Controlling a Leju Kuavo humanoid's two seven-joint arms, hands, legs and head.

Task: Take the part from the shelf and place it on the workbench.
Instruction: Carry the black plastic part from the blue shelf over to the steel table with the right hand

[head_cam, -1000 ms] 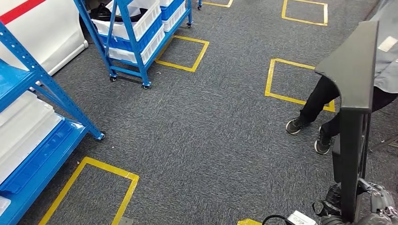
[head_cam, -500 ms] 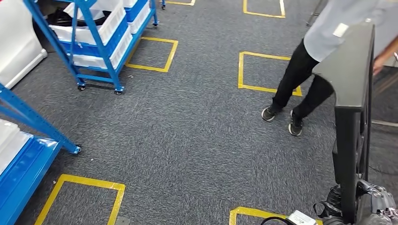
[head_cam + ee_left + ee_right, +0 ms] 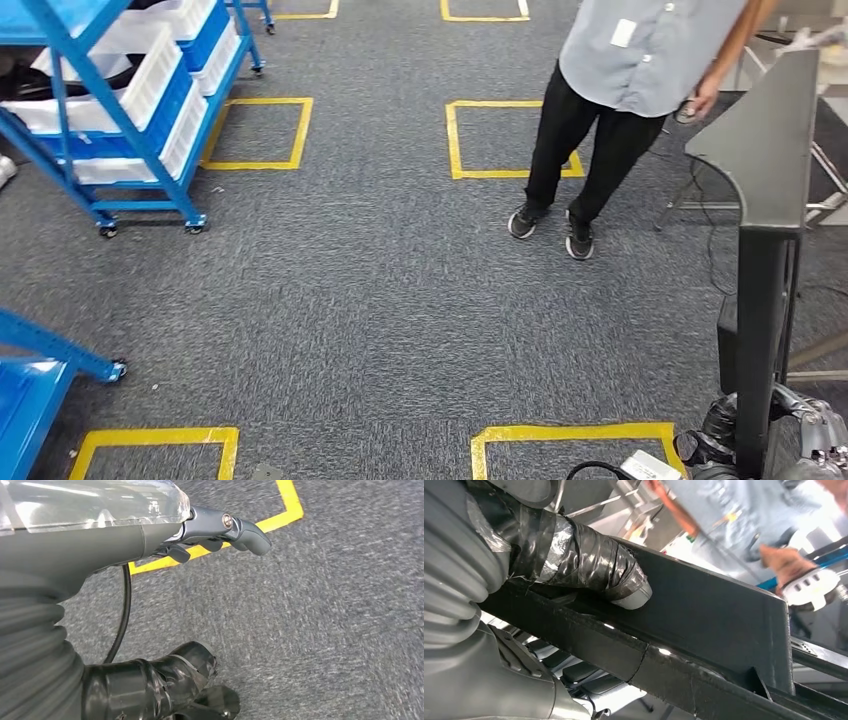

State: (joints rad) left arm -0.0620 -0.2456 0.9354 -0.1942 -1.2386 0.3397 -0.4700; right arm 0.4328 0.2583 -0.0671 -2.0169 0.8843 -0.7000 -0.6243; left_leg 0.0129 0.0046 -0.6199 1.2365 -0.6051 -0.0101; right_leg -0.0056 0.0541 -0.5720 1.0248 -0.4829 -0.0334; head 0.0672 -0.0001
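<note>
Right wrist view: right hand (image 3: 589, 575), thumb wrapped in black tape, clamps the long black angular metal part (image 3: 724, 615); in head view the part stands upright at the robot's right. Left hand (image 3: 220, 530) hangs empty over grey carpet (image 3: 325, 630), fingers loosely apart. Risks: the tall part looks top-heavy, so a walking jolt could twist it in the grip. Person in grey shirt (image 3: 640, 50) stands near the part's top edge; a turn could clip them. Blue wheeled shelf (image 3: 110, 120) is well apart.

Person (image 3: 640, 60) cut off above shoulders; right hand (image 3: 800, 440) half cropped.
</note>
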